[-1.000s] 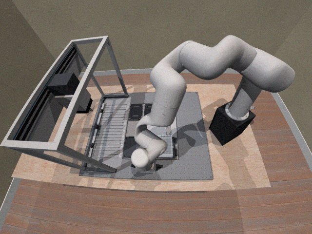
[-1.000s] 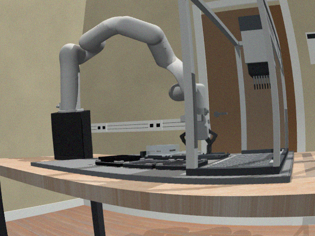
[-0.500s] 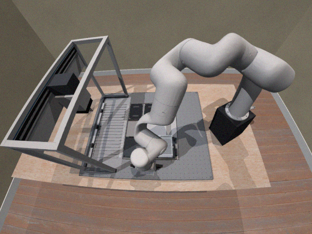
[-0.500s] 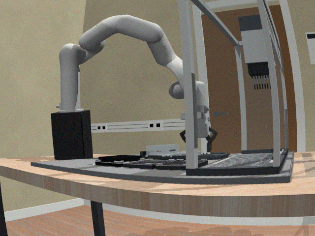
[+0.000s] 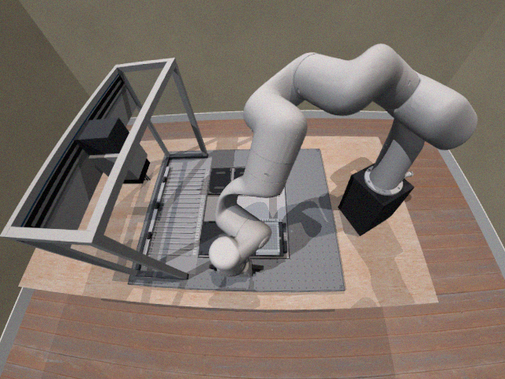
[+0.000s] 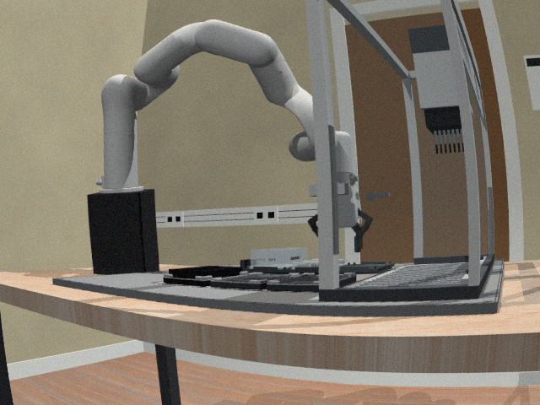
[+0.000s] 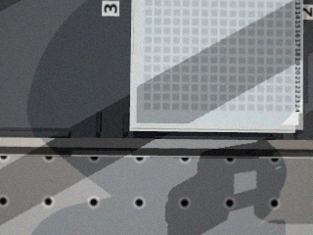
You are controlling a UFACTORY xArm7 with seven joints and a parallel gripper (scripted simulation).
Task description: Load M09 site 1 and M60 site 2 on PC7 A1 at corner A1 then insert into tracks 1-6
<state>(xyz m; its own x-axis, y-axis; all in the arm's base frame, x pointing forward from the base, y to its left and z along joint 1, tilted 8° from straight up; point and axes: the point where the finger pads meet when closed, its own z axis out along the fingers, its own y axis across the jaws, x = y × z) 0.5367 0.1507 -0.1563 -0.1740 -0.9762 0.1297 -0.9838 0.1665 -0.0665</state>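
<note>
A wooden table (image 6: 270, 335) carries a grey perforated base plate (image 5: 314, 260); beyond it, a tan wall (image 6: 52, 131) bears a white trunking strip (image 6: 235, 215); a brown door (image 6: 383, 152) stands behind, its lever handle (image 6: 378, 195) grey; plank flooring (image 5: 245, 347) lies below.
</note>
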